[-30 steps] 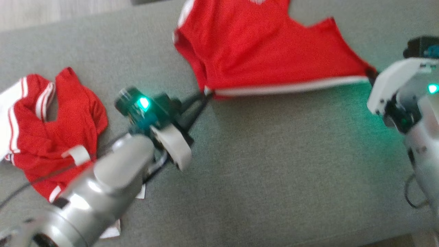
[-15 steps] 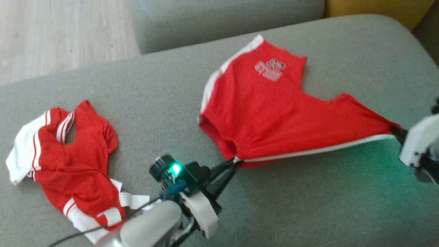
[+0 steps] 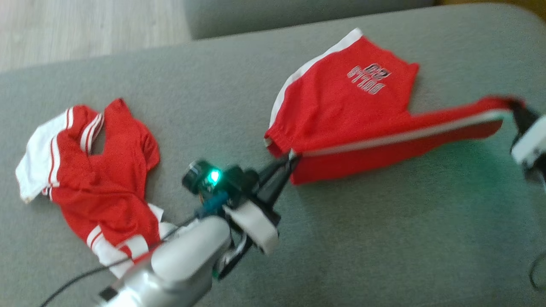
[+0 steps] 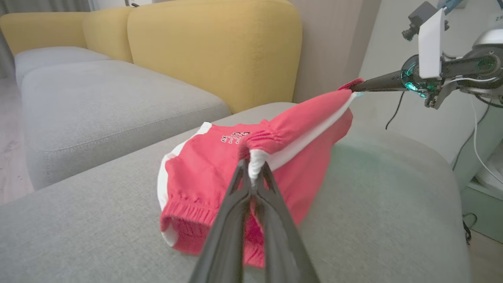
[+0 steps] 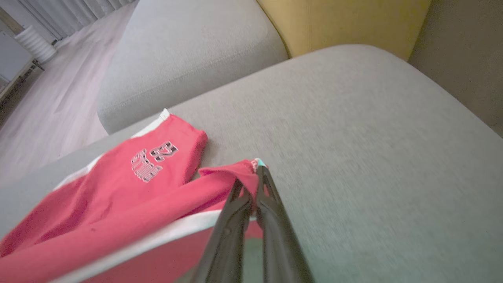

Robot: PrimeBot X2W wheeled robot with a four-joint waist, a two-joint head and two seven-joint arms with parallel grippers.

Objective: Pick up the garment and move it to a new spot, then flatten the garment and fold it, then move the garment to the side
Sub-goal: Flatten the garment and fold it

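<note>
Grip: your left claw [image 3: 291, 158] pinches a waistband corner and right claw [image 3: 515, 107] a leg-hem corner of the red shorts [image 3: 337, 106] | Change: white-striped side edge has risen off the grey cushion [image 3: 384, 238], other leg resting there | Finding: fold appears under way.

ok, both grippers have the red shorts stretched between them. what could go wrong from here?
1. The left gripper and right gripper each pinch only a small bit of edge on the shorts, right at their tips. Pulling tighter could slip one free.
2. Part of the shorts rests bunched on the grey cushion, so dragging may set in folds.
3. The left arm's cable runs by the crumpled second garment and might snag it.
</note>
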